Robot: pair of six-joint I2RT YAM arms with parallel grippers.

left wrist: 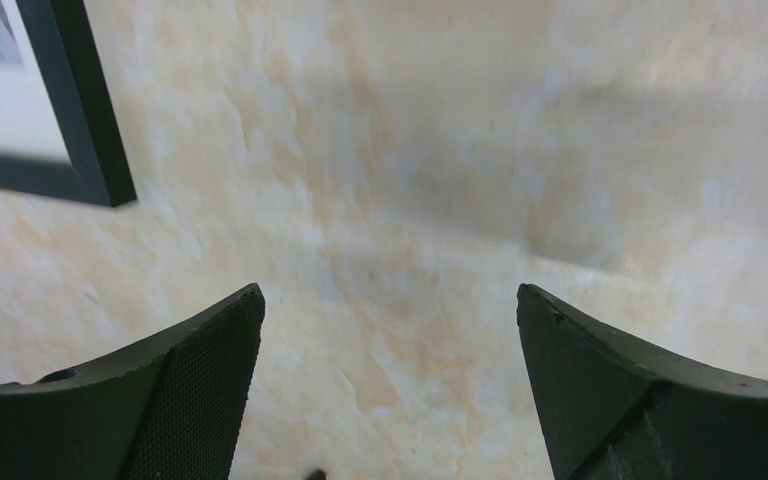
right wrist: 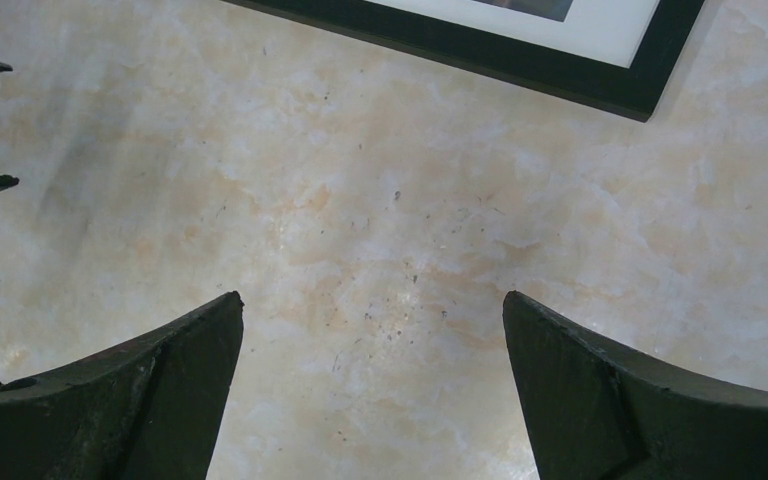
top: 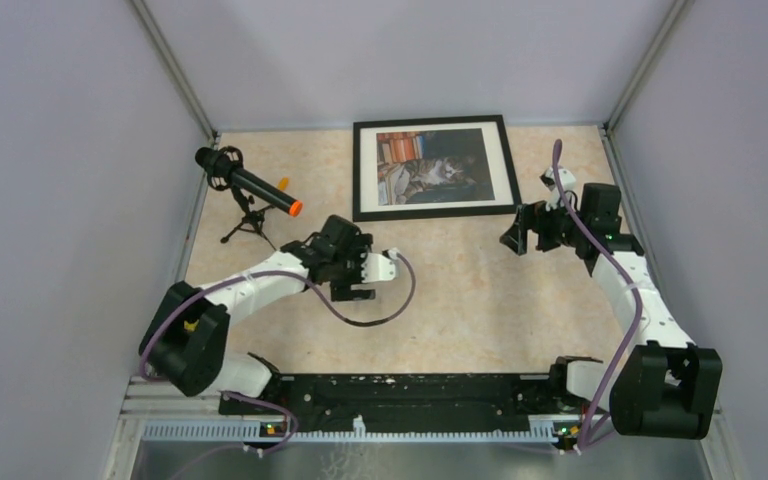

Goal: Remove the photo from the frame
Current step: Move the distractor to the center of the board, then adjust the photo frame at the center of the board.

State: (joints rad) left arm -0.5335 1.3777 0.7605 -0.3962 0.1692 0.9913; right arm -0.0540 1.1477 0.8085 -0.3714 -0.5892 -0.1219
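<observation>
Left hand [left wrist: 390,300], right hand [right wrist: 372,300]: spread, empty

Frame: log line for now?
frame: flat, face up | photo: in frame | left gripper: open, empty | right gripper: open, empty | task: not started

The bench [top: 460,290] held one black frame [top: 435,211], one cat photo [top: 430,165], one microphone [top: 245,182], one tripod [top: 250,222]; two arms stood there, left arm [top: 260,283] and right arm [top: 632,285].

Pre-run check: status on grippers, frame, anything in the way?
Left gripper open, right gripper open, both empty over the table. Photo in frame, face up. Microphone stand off left, clear.
</observation>
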